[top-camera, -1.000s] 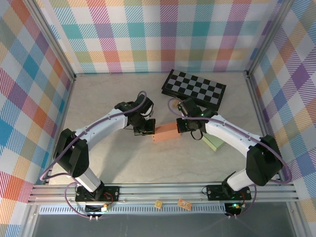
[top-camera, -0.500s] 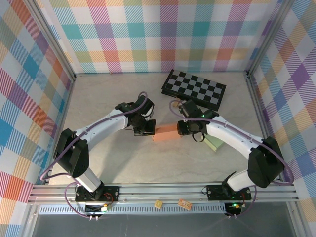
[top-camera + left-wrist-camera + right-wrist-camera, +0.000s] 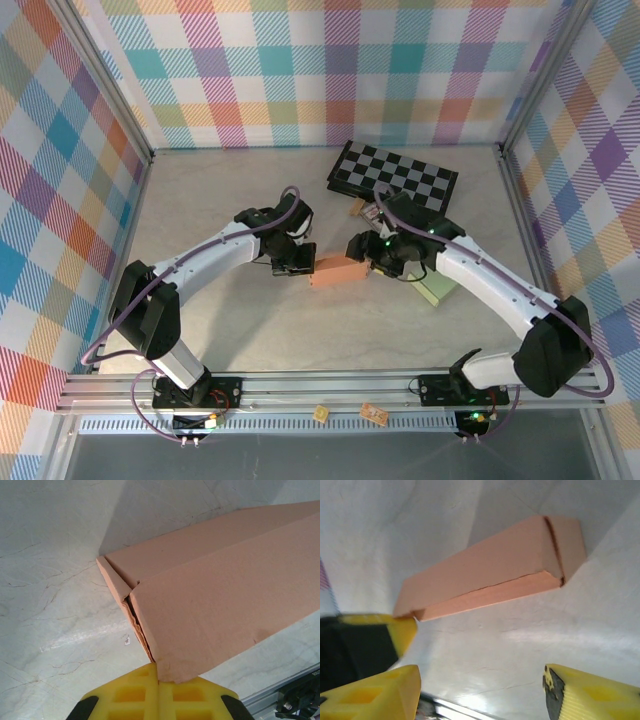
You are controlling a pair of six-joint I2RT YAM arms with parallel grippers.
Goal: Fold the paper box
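The paper box (image 3: 338, 270) is a long salmon-coloured carton lying flat in the middle of the table, its flaps folded in. My left gripper (image 3: 293, 266) is at its left end. In the left wrist view the yellow fingers (image 3: 130, 692) are pressed together, and the left gripper (image 3: 160, 672) is shut, its tips touching the lower corner of the box (image 3: 220, 595). My right gripper (image 3: 366, 258) hovers just off the box's right end. In the right wrist view the right gripper (image 3: 481, 675) stands open with bare table between its fingers, and the box (image 3: 485, 565) lies beyond them.
A folded checkerboard (image 3: 393, 180) lies at the back right. A pale green flat piece (image 3: 437, 288) sits under my right forearm. Two small objects (image 3: 320, 411) rest on the near rail. Plaid walls enclose the table on three sides.
My right gripper has opened and come off the box's right end, its arm swinging back and to the right. The box and my left gripper have stayed put.
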